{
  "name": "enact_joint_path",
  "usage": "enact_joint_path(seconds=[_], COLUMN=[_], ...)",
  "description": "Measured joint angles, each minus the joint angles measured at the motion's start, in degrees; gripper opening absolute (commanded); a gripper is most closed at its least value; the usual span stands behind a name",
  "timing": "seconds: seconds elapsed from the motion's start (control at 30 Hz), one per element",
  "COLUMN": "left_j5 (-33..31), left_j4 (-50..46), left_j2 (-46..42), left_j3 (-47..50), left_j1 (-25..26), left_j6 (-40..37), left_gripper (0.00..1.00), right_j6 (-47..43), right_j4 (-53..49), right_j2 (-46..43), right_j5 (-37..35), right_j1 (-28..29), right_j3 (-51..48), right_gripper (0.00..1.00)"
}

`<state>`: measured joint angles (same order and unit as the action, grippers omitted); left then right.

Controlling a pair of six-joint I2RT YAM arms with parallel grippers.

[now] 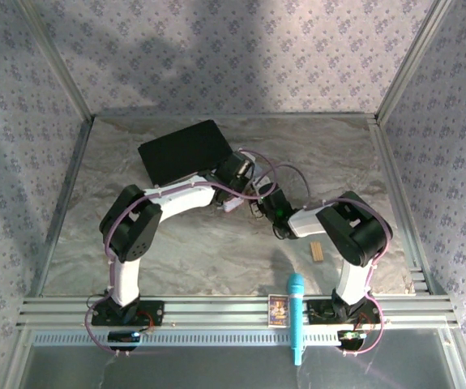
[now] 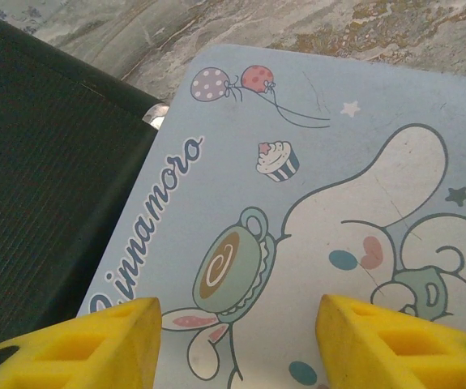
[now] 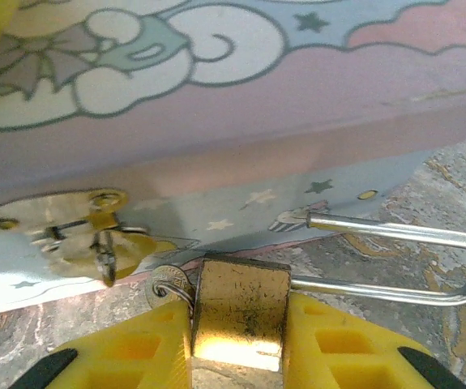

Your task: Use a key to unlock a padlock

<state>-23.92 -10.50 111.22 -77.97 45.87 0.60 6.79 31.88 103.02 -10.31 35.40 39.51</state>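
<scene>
Right tool [image 3: 237,328] clamped on padlock [image 3: 241,304] — shackle [image 3: 411,237] open, beside tin [image 3: 241,105]

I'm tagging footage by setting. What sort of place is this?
Probably a robot data-collection booth, not a home: floral-patterned wall panels in an aluminium frame enclose a marble-look table, with the left arm and right arm bolted on.

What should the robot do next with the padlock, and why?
Probably draw the right gripper back and set the padlock down: one end of the shackle looks free of the body, with the key at the opposite side, so it seems already open.
</scene>
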Motion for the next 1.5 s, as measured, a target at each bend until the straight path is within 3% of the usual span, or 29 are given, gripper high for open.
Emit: enact_joint_path(seconds=[0.2, 0.43, 0.77, 0.9, 1.07, 1.2, 1.4, 1.5], left_j5=[-0.07, -0.13, 2.64, 6.1, 10.56, 11.89, 13.27, 14.14], left_j4=[3.13, 3.5, 1.51, -0.85, -4.2, -6.01, -6.32, -6.36], left_j2=[-0.98, -1.25, -2.69, -4.76, -7.78, -9.73, -14.4, -17.62], left_j3=[2.45, 2.82, 3.06, 4.07, 5.99, 6.58, 9.11, 10.67], left_j1=[0.0, 0.0, -0.81, -2.25, -5.18, -7.34, -7.63, -7.63], left_j6=[0.09, 0.09, 0.15, 0.57, 1.77, 2.91, 4.7, 5.64], left_gripper=[0.54, 0.54, 0.55, 0.56, 0.62, 0.7, 0.71, 0.72], right_j6=[3.1, 4.0, 4.31, 2.89, 1.36, 1.11, 2.03, 3.63], right_j4=[-1.38, -7.56, -42.16, -53.2, -63.19, -68.76, -75.3, -76.54], right_j2=[-3.69, -9.22, -15.04, -13.42, -8.37, -4.94, -3.69, -4.11], right_j5=[0.17, 2.89, 9.31, 13.64, 13.9, 12.57, 11.56, 11.21], right_j1=[-4.0, -3.63, -1.38, -1.01, 1.6, 4.37, 5.92, 6.19], right_j3=[-2.19, -3.58, 7.54, 11.85, 17.92, 20.55, 20.72, 19.96], right_gripper=[0.29, 0.27, 0.28, 0.28, 0.29, 0.32, 0.39, 0.53])
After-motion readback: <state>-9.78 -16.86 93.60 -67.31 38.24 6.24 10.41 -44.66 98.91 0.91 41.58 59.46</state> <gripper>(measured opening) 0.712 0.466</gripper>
